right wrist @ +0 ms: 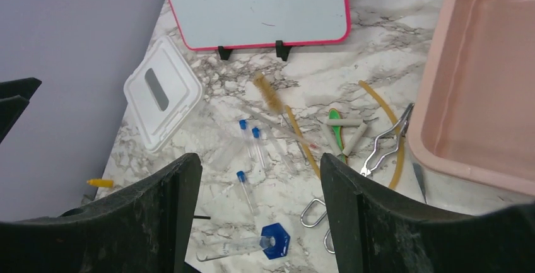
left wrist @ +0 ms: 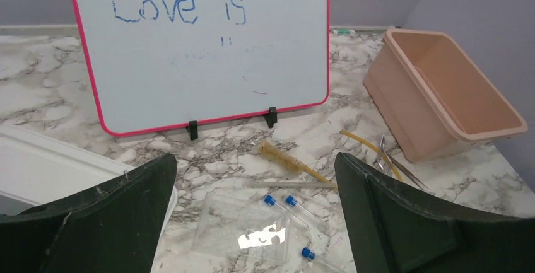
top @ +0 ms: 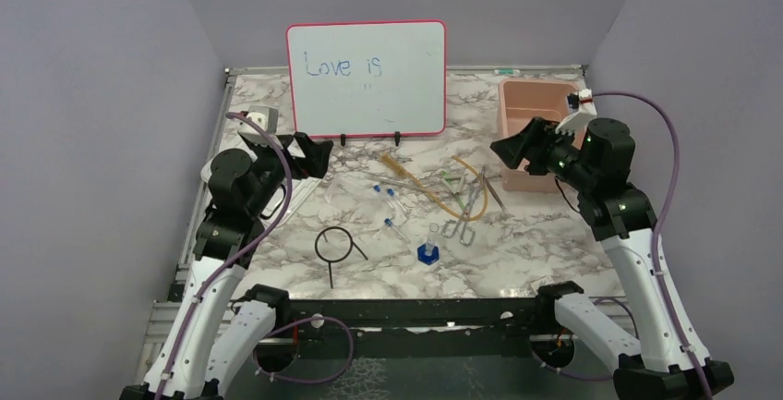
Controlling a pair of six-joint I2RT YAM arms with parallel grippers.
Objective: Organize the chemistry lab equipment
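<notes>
The chemistry lab equipment lies scattered mid-table. A black wire ring (top: 337, 245) with a handle sits at the front. A vial on a blue hexagonal base (top: 427, 250) (right wrist: 276, 241) stands to its right. Metal scissors (top: 459, 224) and forceps (right wrist: 385, 140) lie beside the amber rubber tube (top: 443, 199) (right wrist: 388, 112). Blue-capped clear tubes (left wrist: 287, 207) (right wrist: 249, 137) lie near a bristle brush (left wrist: 284, 158). My left gripper (top: 312, 153) (left wrist: 255, 159) hovers open left of the items. My right gripper (top: 512, 151) (right wrist: 260, 159) hovers open to their right. Neither holds anything.
A red-framed whiteboard (top: 366, 78) stands at the back. A pink bin (top: 536, 114) (left wrist: 441, 96) sits back right, beside my right gripper. A white rectangular lid (right wrist: 163, 93) lies at the left. A clear plastic square (left wrist: 240, 226) lies by the tubes. Purple walls enclose the table.
</notes>
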